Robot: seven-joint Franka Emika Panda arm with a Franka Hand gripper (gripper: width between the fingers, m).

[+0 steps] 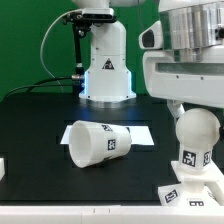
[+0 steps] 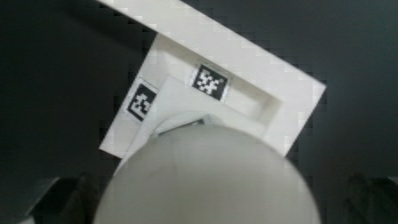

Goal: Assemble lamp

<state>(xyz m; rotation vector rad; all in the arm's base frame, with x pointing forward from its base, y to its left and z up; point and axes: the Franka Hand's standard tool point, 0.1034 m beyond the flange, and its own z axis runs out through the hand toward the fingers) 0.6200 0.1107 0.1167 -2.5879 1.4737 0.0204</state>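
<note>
The bulb point(image 1: 195, 132) stands upright with its ball head up and a tag on its neck, on the square stepped base point(image 1: 192, 192) at the exterior view's lower right. My gripper point(image 1: 190, 108) hangs right above the ball, jaws spread to either side of it with a gap showing. In the wrist view the ball point(image 2: 199, 175) fills the space between the dark fingers point(image 2: 45, 200), and the tagged base point(image 2: 231, 95) lies below it. The tapered shade point(image 1: 95, 143) lies on its side in the middle, apart from the gripper.
The marker board point(image 1: 140, 130) lies under and behind the shade. The robot pedestal point(image 1: 105, 65) with a triangle logo stands at the back. A small white object point(image 1: 3, 168) shows at the left edge. The table top is black.
</note>
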